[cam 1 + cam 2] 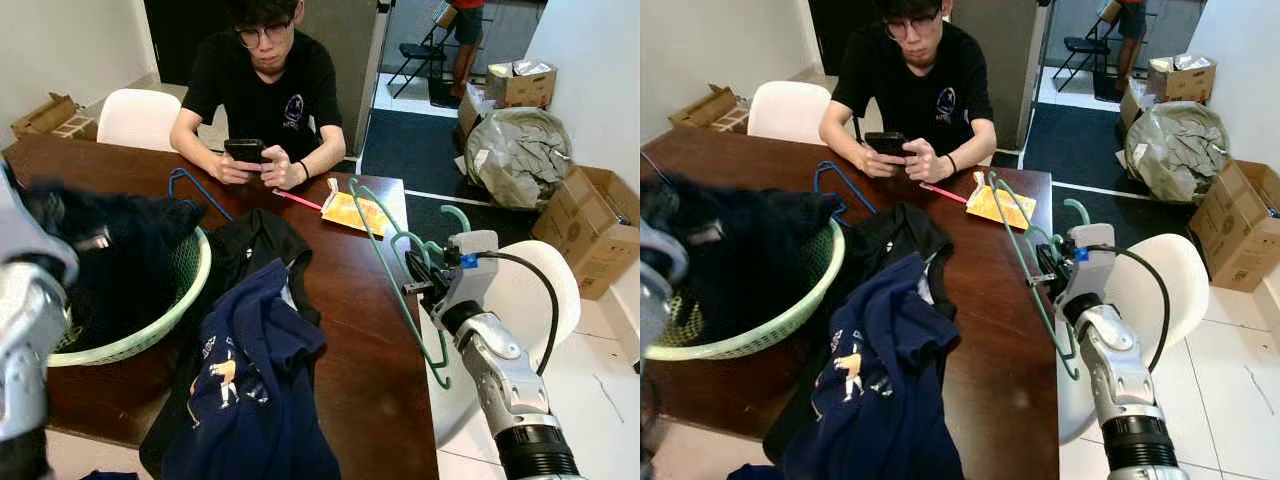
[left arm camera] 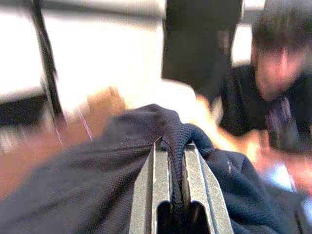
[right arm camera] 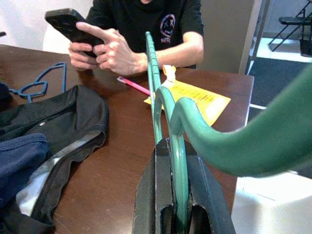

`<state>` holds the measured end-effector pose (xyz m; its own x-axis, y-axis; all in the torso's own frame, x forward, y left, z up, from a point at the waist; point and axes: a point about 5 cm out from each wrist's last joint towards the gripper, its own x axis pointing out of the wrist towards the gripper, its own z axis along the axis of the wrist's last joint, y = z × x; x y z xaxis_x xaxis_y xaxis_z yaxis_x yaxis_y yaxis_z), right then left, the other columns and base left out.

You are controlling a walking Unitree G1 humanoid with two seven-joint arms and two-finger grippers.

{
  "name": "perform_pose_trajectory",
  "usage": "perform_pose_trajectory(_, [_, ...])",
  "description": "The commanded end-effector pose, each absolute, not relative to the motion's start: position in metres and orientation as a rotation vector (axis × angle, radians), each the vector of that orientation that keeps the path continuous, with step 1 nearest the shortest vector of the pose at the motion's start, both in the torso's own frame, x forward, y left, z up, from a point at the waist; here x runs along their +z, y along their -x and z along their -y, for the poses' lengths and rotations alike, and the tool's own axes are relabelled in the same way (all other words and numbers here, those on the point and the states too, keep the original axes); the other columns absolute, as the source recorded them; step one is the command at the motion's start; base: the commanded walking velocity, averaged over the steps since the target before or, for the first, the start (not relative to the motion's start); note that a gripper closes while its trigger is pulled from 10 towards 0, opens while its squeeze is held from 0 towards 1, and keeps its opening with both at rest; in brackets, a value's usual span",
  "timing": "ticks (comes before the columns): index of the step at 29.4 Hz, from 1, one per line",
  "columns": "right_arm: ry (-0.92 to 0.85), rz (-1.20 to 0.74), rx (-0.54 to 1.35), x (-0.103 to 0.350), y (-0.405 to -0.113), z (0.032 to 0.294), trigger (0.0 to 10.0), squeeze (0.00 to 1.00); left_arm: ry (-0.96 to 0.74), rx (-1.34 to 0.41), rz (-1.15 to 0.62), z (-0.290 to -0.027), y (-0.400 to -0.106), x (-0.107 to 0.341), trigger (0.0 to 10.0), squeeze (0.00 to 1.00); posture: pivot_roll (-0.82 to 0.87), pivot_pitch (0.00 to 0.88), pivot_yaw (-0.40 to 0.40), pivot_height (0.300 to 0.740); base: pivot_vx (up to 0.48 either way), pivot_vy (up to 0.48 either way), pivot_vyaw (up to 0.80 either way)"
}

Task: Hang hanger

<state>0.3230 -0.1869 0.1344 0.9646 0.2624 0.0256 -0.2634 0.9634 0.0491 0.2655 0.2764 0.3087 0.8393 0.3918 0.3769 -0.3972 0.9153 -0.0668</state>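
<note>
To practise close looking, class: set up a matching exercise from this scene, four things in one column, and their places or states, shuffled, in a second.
Things:
1. green hanger
2. blue hanger
3. basket
4. phone

Places or states:
A. in the person's hands
B. on the table, with a dark garment held over it
C. clamped in the right gripper
D. lying on the table beyond the basket

Pairs: 1-C, 2-D, 3-B, 4-A

a dark brown wooden table (image 1: 350, 300) carries a pale green plastic laundry basket (image 1: 170, 310) at its left, a black garment (image 1: 255, 245) and a navy blue printed shirt (image 1: 255, 380) beside it, a blue wire hanger (image 1: 195, 185), a pink pen (image 1: 297, 200) and a yellow paper packet (image 1: 352, 212) toward the far side.
</note>
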Motion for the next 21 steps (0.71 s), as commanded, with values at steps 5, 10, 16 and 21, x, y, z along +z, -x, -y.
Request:
perform_pose_trajectory(5, [-0.110,0.014,0.241,0.135,-0.325,0.189,10.0,0.00,-0.086,0.334,0.560,-0.262,-0.264,0.356,0.0,0.00,0.10,0.000,-0.062,0.740,0.000,0.000,0.32])
perform_pose_trajectory(10, [-0.115,0.012,0.243,0.135,-0.325,0.187,10.0,0.00,-0.141,0.288,0.587,-0.255,-0.268,0.371,0.0,0.00,0.10,0.000,-0.055,0.740,0.000,0.000,0.00])
perform_pose_trajectory(16, [-0.099,0.010,0.280,0.135,-0.323,0.184,10.0,0.00,-0.146,0.345,0.526,-0.266,-0.271,0.362,0.0,0.00,0.10,0.000,-0.054,0.740,0.000,0.000,0.00])
perform_pose_trajectory(21, [-0.053,0.023,0.356,0.136,-0.321,0.176,10.0,0.00,-0.129,0.345,0.471,-0.266,-0.274,0.350,7.0,0.00,0.10,0.000,-0.058,0.740,0.000,0.000,0.64])
